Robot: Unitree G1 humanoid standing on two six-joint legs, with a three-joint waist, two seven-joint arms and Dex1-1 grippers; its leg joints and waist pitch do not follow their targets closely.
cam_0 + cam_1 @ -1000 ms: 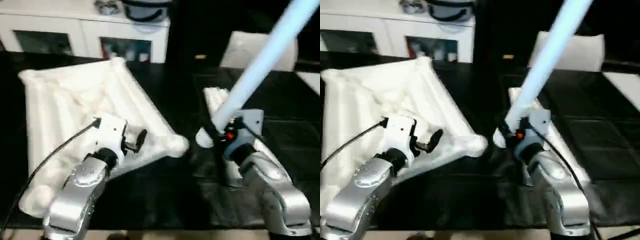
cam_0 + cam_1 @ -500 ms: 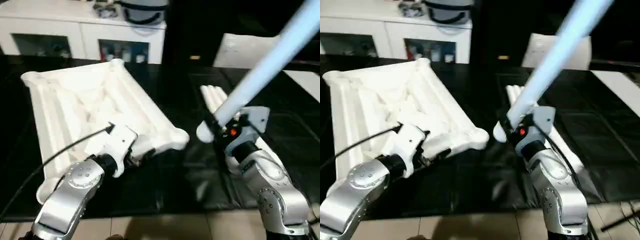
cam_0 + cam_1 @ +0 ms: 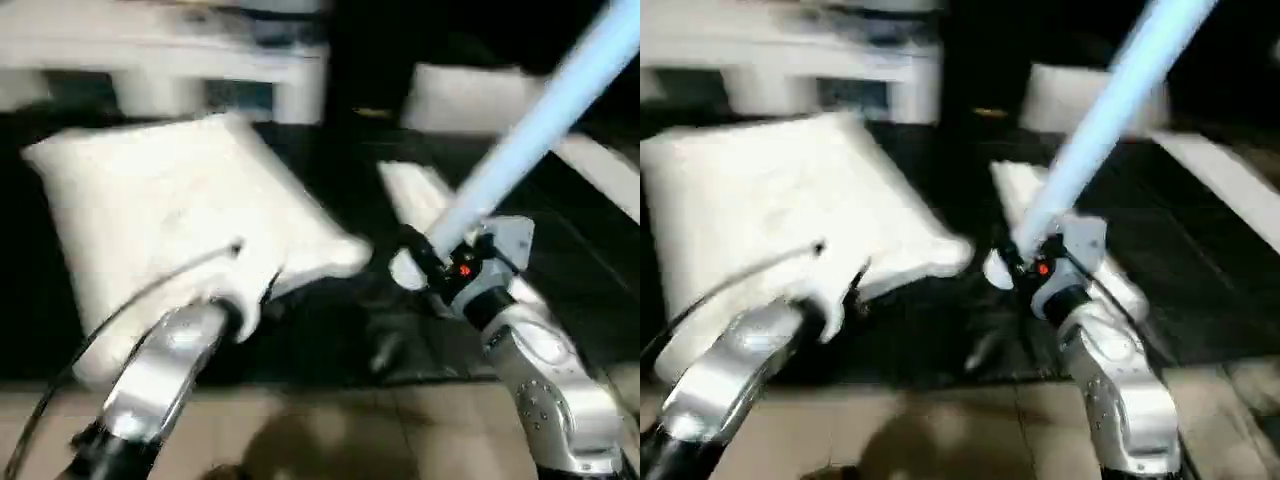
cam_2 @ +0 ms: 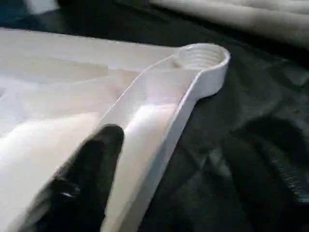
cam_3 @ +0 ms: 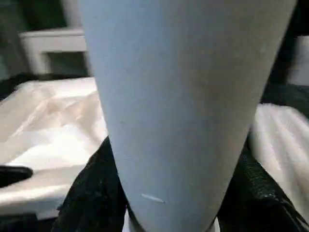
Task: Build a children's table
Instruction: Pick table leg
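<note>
A: Near first. Right gripper point(image 3: 432, 268), lower right of the head view, fingers clamped round the fat end of a leg point(image 3: 530, 135). Leg slants up to the upper right corner, top cut off by the frame.

B: Left gripper point(image 3: 262, 298)?

A: Lower left centre, at the near rim of the tabletop point(image 3: 170, 215). Wrist view gives one black finger point(image 4: 91, 164) lying on the inner side of the rim wall; the other finger isn't visible, so I can't tell whether it's open or pinching the rim.

B: Tabletop position?

A: Upside down on the dark surface point(image 3: 400, 330), left half of the frame, one corner pointing toward centre. That corner's socket point(image 4: 201, 56) is round, threaded, open.

B: Step?

A: My read: steadying the tabletop so the leg can go into that socket. Doing it well means pinning the rim so the tabletop can't slide, bringing the leg's fat end over the socket, standing it upright before pushing or twisting. Going in tilted would likely jam the thread.

B: Farther back?

A: Spare legs point(image 3: 425, 195) lying on the surface just behind the right gripper; count unclear. White cabinet point(image 3: 180, 70) along the top left, white slab point(image 3: 470, 100) top right.

B: Hard to make out?

A: Head views are smeared; ribs and the far sockets unreadable. The held leg's end shows only as a white blob below the fingers.
</note>
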